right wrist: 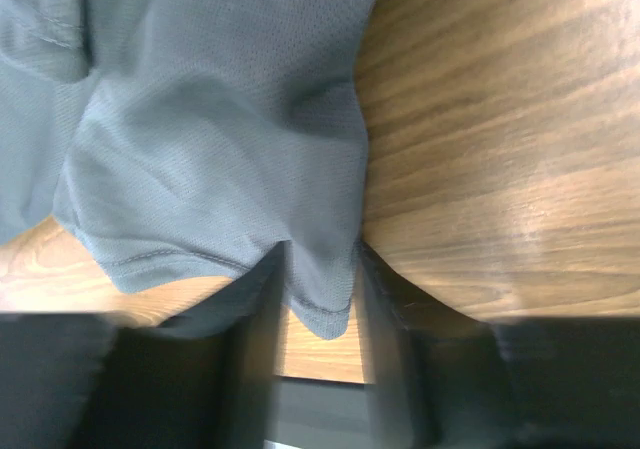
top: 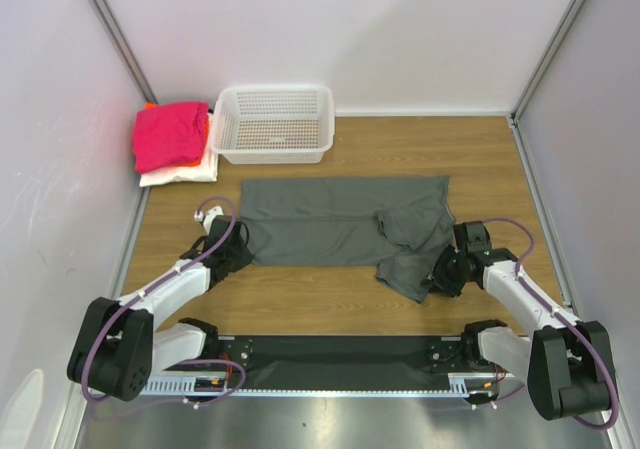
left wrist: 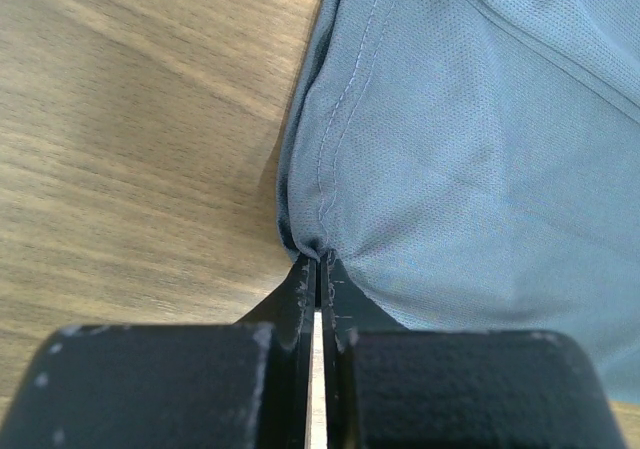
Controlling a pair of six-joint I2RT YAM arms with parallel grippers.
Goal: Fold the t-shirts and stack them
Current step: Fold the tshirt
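A dark grey t-shirt point(top: 340, 219) lies spread on the wooden table, its right side bunched and folded over towards the front. My left gripper point(top: 232, 256) is at the shirt's near left corner, and in the left wrist view it point(left wrist: 320, 261) is shut on a pinch of the grey cloth point(left wrist: 470, 159). My right gripper point(top: 441, 274) is at the bunched near right part. In the right wrist view it point(right wrist: 322, 259) stands open, with a hemmed corner of the grey cloth point(right wrist: 220, 139) hanging between the fingers. A magenta-pink shirt point(top: 170, 134) lies folded on a white one point(top: 182, 173) at the back left, with an orange edge point(top: 150, 105) behind.
A white mesh basket point(top: 275, 92) stands at the back, just right of the folded pile. White walls close in the left, back and right. A black strip with the arm bases runs along the near edge.
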